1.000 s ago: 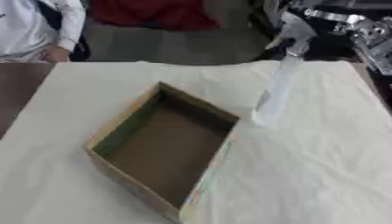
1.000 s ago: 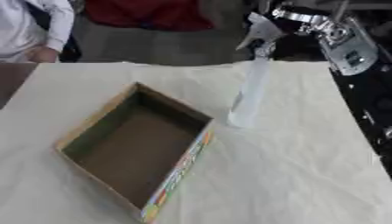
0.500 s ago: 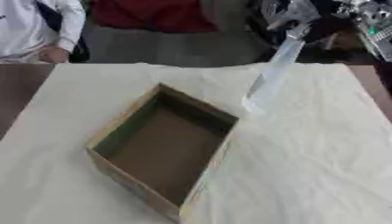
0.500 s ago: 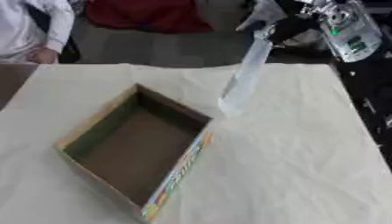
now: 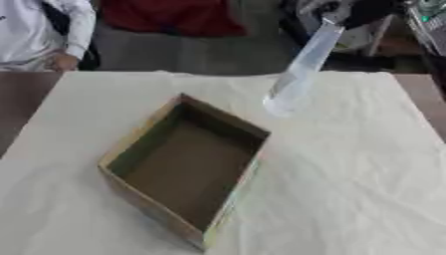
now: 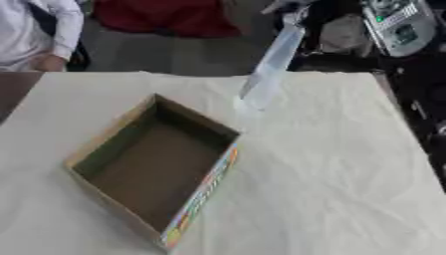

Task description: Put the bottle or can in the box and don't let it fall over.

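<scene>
Carrying: clear bottle (image 5: 300, 69) airborne, tilted, base low toward box (image 5: 187, 167), top up by the right hand (image 5: 370, 10)
Right hand: dark, at the upper right edge, at the bottle's top — finger closure cannot be told
Left hand: not in view
Bottle position: over the white cloth (image 5: 348, 174), just beyond the box's far right corner, not yet over the opening
Box: open, nothing inside, sitting askew on the cloth
Risk 1: tall narrow bottle held only at the top — swing likely, base could clip the box's far wall and knock it sideways
Risk 2: release while tilted would tip it flat inside; needs uprighting first
Risk 3: light box on cloth may slide if bumped
Change vs a second ago: bottle stood upright on the cloth beside the box, now lifted, leaning, base shifted toward the box
Box vs earlier: same pose
</scene>
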Robot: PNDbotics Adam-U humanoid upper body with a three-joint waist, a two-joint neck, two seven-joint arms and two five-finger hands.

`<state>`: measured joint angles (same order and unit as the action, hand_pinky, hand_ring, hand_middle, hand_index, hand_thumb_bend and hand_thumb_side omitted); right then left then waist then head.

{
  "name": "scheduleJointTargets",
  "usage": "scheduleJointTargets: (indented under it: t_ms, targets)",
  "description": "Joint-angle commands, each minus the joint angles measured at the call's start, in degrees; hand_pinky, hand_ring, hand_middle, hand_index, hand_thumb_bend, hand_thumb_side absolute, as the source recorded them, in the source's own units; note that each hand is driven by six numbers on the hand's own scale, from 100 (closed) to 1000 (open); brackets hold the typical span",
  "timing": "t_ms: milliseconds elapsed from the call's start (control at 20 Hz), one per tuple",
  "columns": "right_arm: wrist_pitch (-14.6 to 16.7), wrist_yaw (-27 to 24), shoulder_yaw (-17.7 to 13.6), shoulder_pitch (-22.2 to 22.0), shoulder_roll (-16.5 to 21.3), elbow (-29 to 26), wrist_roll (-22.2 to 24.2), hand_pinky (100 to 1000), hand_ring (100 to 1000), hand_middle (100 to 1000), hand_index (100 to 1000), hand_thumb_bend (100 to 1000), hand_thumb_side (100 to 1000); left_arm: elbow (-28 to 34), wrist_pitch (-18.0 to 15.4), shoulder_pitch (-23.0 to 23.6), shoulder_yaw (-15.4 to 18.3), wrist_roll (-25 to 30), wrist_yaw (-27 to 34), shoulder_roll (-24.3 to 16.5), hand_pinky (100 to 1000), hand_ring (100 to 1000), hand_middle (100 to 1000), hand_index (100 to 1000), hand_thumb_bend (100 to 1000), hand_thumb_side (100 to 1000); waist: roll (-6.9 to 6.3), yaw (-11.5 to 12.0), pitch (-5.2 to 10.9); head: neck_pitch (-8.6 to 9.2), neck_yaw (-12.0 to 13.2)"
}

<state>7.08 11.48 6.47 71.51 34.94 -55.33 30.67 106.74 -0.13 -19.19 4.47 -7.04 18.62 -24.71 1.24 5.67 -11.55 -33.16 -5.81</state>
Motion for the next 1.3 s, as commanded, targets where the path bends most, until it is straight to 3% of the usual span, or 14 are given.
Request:
scheduleJointTargets:
  t_ms: [50, 250, 750, 1150, 1300]
  targets:
    - [-1.3, -1.3, -0.5, 2.1, 0.3, -3.3, -1.2, 270, 100, 100, 100, 159, 100, 1.3, -0.2, -0.5, 0.7, 0.0, 0.1, -2.1, 731, 714, 647, 772, 164, 650, -0.05, 0.1, 1.73, -0.37, -0.4]
    - [-3.4, -1.3, -0.5, 3.4, -1.1, -6.4, -3.1, 271, 100, 100, 100, 190, 100, 1.3, -0.2, -0.4, 0.7, -0.1, 0.1, -2.2, 731, 714, 647, 772, 164, 647, 0.04, 0.4, 1.99, -0.71, -0.8]
    - [-9.3, 3.3, 3.1, 4.6, -8.8, -15.3, -4.5, 274, 100, 100, 100, 227, 100, 1.1, -0.1, -0.5, 0.6, 0.0, 0.2, -2.1, 731, 714, 647, 771, 163, 646, 0.4, 0.9, 2.54, -1.36, -1.8]
    - [-10.5, 3.4, 3.3, 4.4, -9.2, -16.5, -4.5, 274, 100, 100, 100, 227, 100, 1.1, -0.1, -0.4, 0.6, 0.0, 0.2, -2.1, 731, 714, 647, 771, 163, 646, 0.43, 1.0, 2.57, -1.4, -1.8]
    - [-11.2, 3.2, 5.7, 3.0, -11.8, -18.7, -3.7, 276, 100, 100, 100, 199, 100, 1.1, 0.0, -0.6, 0.7, -0.1, 0.2, -1.9, 732, 715, 647, 771, 166, 645, 0.81, 1.6, 2.38, -1.46, -2.1]
